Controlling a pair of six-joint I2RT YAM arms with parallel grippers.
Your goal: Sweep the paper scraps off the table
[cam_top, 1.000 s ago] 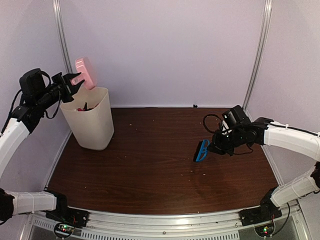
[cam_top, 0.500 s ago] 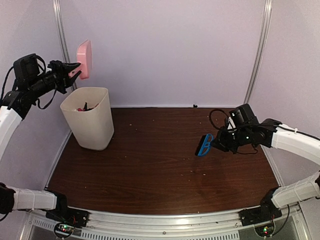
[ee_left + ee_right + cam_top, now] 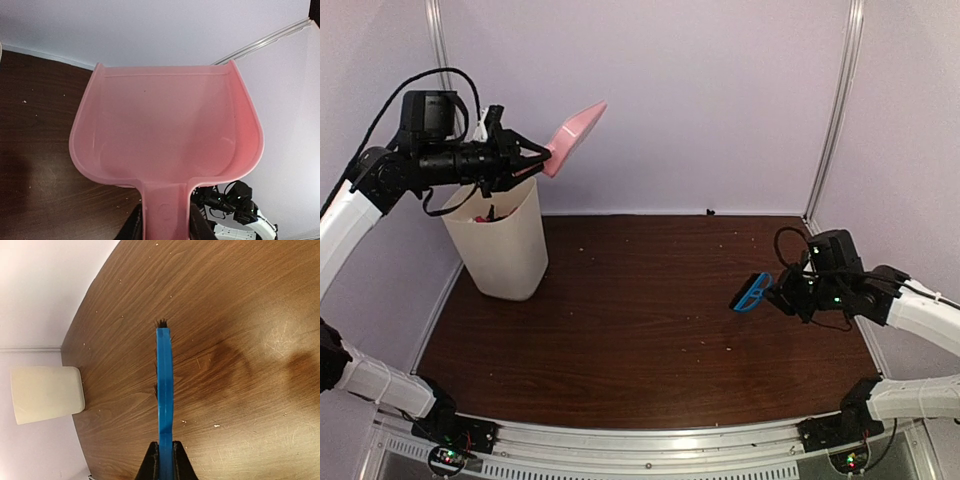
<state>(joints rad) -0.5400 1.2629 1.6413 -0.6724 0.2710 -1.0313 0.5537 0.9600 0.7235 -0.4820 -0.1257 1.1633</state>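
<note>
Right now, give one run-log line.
left gripper: shut on pink plastic dustpan, aloft | right gripper: shut on blue hand brush, above table

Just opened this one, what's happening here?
The left hand holds the pink dustpan raised near the white bin at the far left of the table; the pan looks empty. The right hand grips the blue brush over the table. Only tiny specks show on the wood.

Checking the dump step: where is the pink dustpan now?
Top view, upper left: the pink dustpan is held aloft by the left claw, just above and right of the cream bin.
</note>
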